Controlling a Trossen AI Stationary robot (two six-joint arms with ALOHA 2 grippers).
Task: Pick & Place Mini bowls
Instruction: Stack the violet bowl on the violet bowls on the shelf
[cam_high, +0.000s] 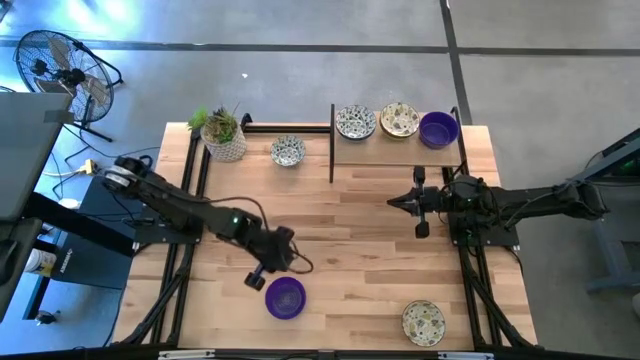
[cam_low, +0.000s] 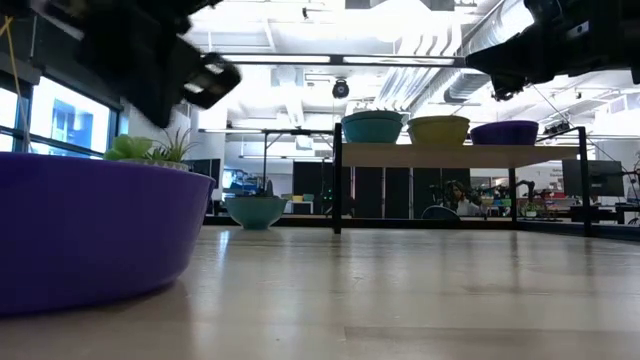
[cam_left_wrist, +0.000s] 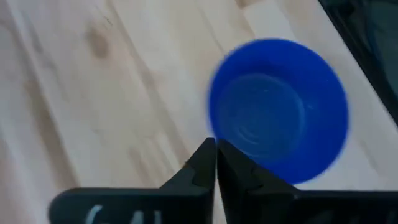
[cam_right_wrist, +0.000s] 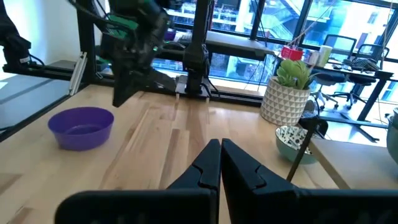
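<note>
A solid purple mini bowl (cam_high: 285, 297) sits on its base on the table near the near edge; it shows large in the low view (cam_low: 90, 230) and in the left wrist view (cam_left_wrist: 278, 109). My left gripper (cam_high: 270, 268) hovers shut just above and beside its rim (cam_left_wrist: 216, 155), and the low view (cam_low: 195, 75) shows it clear of the bowl. My right gripper (cam_high: 400, 203) waits shut over the table's right middle (cam_right_wrist: 220, 149). Two patterned bowls (cam_high: 355, 122) (cam_high: 399, 121) and a purple bowl (cam_high: 438, 129) stand on a raised shelf.
Another patterned bowl (cam_high: 287, 151) rests on the table by the white pot with a green plant (cam_high: 224, 135). One more patterned bowl (cam_high: 423, 321) lies near the near right corner. The shelf (cam_high: 395, 150) with dark posts stands at the far right. Bare wood lies mid-table.
</note>
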